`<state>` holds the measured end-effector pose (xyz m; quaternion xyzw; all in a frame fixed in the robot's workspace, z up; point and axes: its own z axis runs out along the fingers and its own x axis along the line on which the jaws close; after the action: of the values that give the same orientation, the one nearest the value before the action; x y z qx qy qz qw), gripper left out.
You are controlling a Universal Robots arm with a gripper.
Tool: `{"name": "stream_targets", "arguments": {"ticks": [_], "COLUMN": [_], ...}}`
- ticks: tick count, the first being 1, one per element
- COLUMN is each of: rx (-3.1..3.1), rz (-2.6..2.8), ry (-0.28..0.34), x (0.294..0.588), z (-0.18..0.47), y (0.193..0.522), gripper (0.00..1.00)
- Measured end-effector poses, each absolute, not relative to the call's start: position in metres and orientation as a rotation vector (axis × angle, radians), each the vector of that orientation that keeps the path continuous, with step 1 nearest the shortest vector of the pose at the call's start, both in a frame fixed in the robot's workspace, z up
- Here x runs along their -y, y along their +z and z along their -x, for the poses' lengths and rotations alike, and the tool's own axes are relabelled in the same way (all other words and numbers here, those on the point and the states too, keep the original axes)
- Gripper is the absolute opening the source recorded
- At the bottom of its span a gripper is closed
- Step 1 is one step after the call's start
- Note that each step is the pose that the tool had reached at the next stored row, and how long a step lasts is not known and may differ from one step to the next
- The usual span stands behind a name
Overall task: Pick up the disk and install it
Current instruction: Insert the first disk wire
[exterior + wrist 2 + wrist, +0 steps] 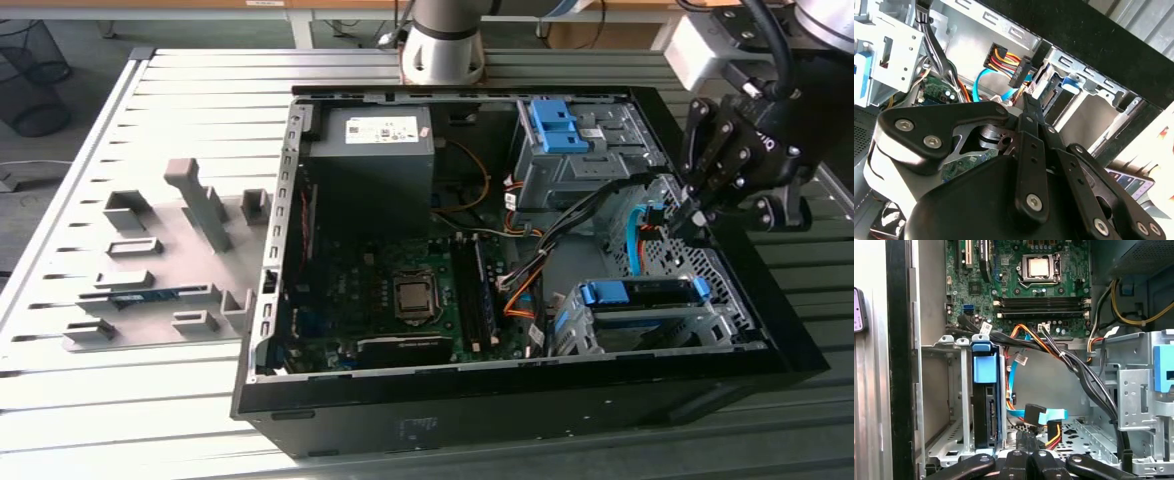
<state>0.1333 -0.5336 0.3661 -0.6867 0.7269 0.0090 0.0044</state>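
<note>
My claw [690, 222] hangs at the exterior view's right, narrow, holding nothing. The disk [643, 296] sits in its cage [607, 335] below.

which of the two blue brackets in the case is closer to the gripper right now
The blue-bracketed disk in the lower drive cage, just below the gripper. The other blue bracket sits farther off, in the cage beside the power supply.
</note>
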Motion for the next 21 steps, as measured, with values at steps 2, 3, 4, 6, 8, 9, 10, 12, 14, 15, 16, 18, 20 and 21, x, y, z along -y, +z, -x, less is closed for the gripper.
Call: {"name": "stream_targets", "arguments": {"ticks": [2, 3, 4, 6, 8, 9, 10, 12, 14, 15, 16, 18, 20, 21], "rx": [-2.279, -2.279, -2.28, -2.279, -2.276, -2.275, -2.274, -2.274, -2.273, -2.272, -2.267, -2.252, -2.244, -2.244], "rz": [2.153, 2.153, 2.153, 2.155, 2.159, 2.161, 2.162, 2.163, 2.164, 2.165, 2.171, 2.186, 2.197, 2.199], "ry": [0.03, 0.031, 0.031, 0.03, 0.03, 0.029, 0.029, 0.029, 0.029, 0.029, 0.028, 0.029, 0.026, 0.024], "x": [0.533, 0.533, 0.532, 0.53, 0.529, 0.528, 0.527, 0.524, 0.521, 0.521, 0.521, 0.521, 0.521, 0.521], "z": [-0.134, -0.135, -0.136, -0.136, -0.137, -0.137, -0.137, -0.138, -0.138, -0.138, -0.138, -0.138, -0.138, -0.138], "y": [0.366, 0.366, 0.366, 0.365, 0.364, 0.364, 0.363, 0.362, 0.362, 0.362, 0.362, 0.361, 0.36, 0.359], "gripper": [0.17, 0.17, 0.24, 0.24, 0.24, 0.24, 0.24, 0.24, 0.25, 0.31, 0.31, 0.31, 0.31, 0.31]}}
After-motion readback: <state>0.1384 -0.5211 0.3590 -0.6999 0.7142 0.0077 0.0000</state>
